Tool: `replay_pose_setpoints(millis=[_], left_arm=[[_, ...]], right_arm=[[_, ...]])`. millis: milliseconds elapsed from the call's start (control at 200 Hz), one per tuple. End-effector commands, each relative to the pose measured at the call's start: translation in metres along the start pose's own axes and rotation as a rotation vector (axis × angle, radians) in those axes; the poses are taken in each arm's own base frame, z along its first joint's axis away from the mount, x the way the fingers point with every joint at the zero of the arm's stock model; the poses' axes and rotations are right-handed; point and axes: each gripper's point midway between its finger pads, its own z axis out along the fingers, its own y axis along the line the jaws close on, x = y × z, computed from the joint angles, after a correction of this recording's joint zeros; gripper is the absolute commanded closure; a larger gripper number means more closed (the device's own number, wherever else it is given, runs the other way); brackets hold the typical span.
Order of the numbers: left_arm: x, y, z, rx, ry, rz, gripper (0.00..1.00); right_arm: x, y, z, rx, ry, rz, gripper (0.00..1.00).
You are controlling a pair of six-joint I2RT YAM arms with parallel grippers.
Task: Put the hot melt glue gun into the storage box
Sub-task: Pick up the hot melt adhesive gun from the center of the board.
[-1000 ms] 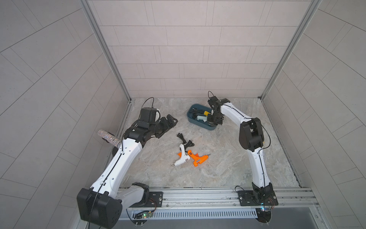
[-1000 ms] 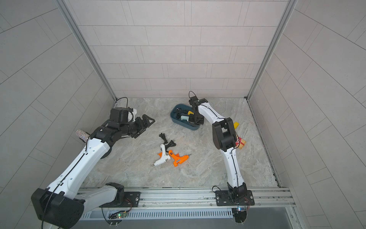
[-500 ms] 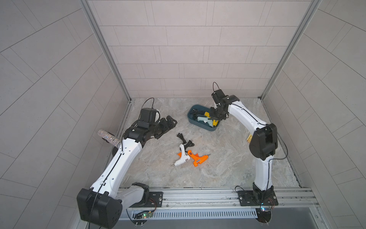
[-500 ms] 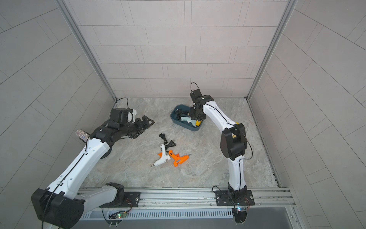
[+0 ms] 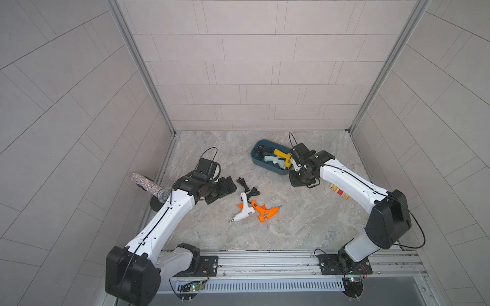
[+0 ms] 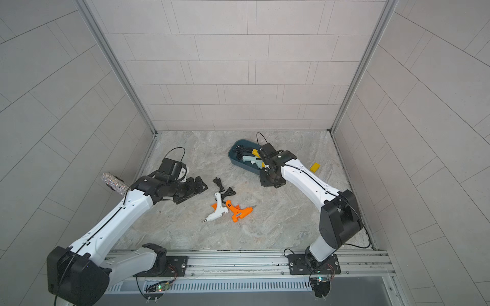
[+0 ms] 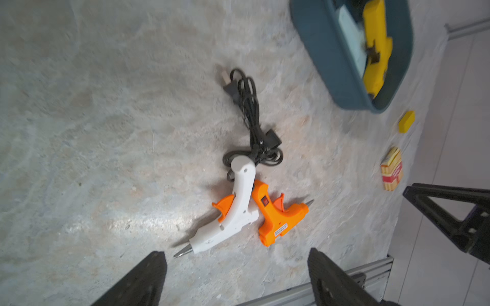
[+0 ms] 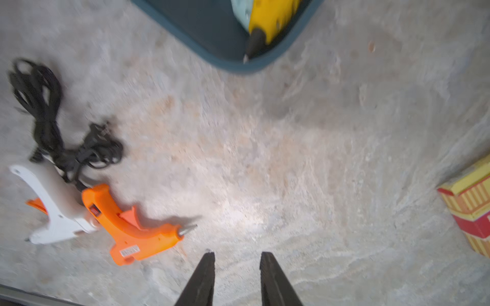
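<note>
The teal storage box (image 5: 265, 166) (image 6: 242, 166) stands at the back of the table. A yellow glue gun (image 5: 283, 155) (image 8: 273, 18) and a pale mint glue gun (image 5: 272, 160) lie inside it. A white glue gun (image 5: 242, 212) (image 7: 233, 217) and an orange glue gun (image 5: 265, 212) (image 7: 278, 217) lie side by side mid-table, touching, with black cords (image 5: 248, 186) behind them. My right gripper (image 5: 301, 182) (image 8: 237, 254) hangs just in front of the box, open by a narrow gap and empty. To the left of the two guns my left gripper (image 5: 228, 188) (image 7: 236, 255) is wide open and empty.
A glittery microphone (image 5: 149, 186) stands by the left wall. A red and yellow striped packet (image 5: 337, 190) (image 8: 472, 209) and a small yellow block (image 6: 315, 167) (image 7: 407, 121) lie at the right. The arms' metal rail (image 5: 265, 261) runs along the front edge.
My right gripper has let go of the yellow glue gun in the box, opened, and drawn back to the table in front of the box. The left arm has moved its gripper toward the front of the table.
</note>
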Motion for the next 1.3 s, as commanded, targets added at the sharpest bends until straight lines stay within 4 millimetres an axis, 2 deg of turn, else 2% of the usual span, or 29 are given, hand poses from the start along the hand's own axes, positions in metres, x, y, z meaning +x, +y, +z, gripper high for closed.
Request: replay_pose_setpoints(millis=[0, 195, 390, 585, 966, 1291], left_arm=[[0.030, 0.011, 0.012, -0.084, 0.079, 0.065, 0.10], [0.061, 0.024, 0.035, -0.190, 0.159, 0.145, 0.13], [0.055, 0.041, 0.047, -0.307, 0.209, 0.350, 0.14], [0.056, 0.031, 0.058, -0.303, 0.266, 0.473, 0.15], [0.082, 0.025, 0.089, -0.352, 0.374, 0.642, 0.18], [0.073, 0.018, 0.105, -0.405, 0.370, 0.720, 0.21]], right_arm=[[0.009, -0.011, -0.016, 0.011, -0.060, -0.005, 0.65], [0.026, -0.018, -0.014, 0.017, -0.054, -0.005, 0.64], [0.033, -0.021, -0.019, 0.014, -0.060, -0.007, 0.64], [0.038, -0.026, -0.024, 0.027, -0.062, -0.020, 0.64], [0.043, -0.030, -0.027, 0.032, -0.068, -0.018, 0.63], [0.051, -0.039, -0.026, 0.045, -0.067, -0.010, 0.62]])
